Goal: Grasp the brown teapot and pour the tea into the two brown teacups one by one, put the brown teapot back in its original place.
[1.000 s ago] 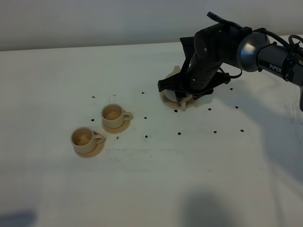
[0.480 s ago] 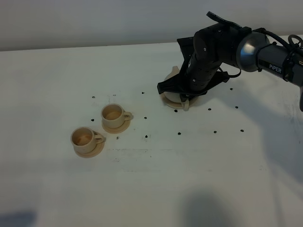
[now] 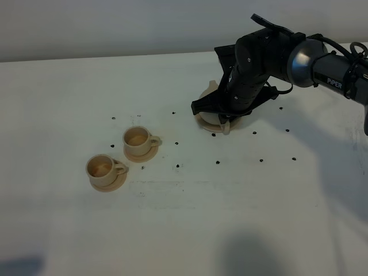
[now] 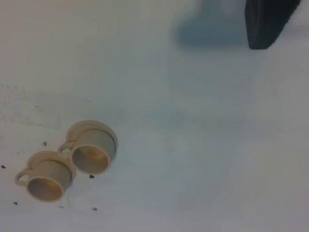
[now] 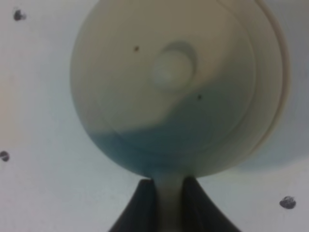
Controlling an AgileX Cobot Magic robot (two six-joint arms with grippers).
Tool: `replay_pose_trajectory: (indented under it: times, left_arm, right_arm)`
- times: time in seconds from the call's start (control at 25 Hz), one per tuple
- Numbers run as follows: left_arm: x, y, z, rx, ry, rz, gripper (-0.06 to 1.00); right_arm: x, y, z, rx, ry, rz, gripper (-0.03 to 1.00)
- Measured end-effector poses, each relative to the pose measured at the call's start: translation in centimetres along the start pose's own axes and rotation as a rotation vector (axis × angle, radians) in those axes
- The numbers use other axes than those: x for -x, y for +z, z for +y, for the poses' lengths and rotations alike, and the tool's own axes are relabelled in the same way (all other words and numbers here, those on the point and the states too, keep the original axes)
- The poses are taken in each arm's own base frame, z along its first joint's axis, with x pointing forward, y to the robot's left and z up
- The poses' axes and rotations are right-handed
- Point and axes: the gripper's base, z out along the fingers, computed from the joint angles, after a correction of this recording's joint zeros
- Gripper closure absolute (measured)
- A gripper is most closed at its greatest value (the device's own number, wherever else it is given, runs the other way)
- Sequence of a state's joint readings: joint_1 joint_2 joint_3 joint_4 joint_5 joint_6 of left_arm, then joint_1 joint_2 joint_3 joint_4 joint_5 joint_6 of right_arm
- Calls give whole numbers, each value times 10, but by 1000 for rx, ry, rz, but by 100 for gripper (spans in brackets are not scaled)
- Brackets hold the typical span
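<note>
The brown teapot [image 5: 169, 82] fills the right wrist view from above, with its lid knob in the middle. My right gripper [image 5: 169, 205] is shut on its loop handle, one dark finger on each side. In the high view the teapot [image 3: 209, 92] is mostly hidden under the right arm, over the round coaster [image 3: 202, 120], whose rim also shows in the right wrist view [image 5: 284, 72]. I cannot tell whether the pot rests on it. The two brown teacups [image 3: 138, 140] [image 3: 102, 168] stand on saucers at the left, and also show in the left wrist view [image 4: 91, 150] [image 4: 46, 178]. Only one dark part of the left gripper [image 4: 266, 21] shows.
The white table [image 3: 230, 201] carries several small dark specks around the cups and the coaster. The left arm is outside the high view. The table's far edge meets a pale wall behind the right arm.
A second ago the right arm stood slightly higher and less of the coaster showed. It has shifted down a little and has held still for the last half second. The cups have not moved.
</note>
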State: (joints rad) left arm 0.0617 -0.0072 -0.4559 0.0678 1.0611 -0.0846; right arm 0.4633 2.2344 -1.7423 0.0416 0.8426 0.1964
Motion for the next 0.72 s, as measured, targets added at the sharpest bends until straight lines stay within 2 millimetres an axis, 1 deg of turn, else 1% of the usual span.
replay_pose_trajectory:
  times: [0.28,0.6,0.72]
  left_arm:
    - [0,0,0,0,0,0,51]
    - [0,0,0,0,0,0,51]
    - [0,0,0,0,0,0,51]
  right_arm:
    - [2,-8,-1,-9,-11,-18,87]
    - [3,-9,-1,-15,-26,-23,87]
    - [3,-13,-1,-13,-38,-31,87]
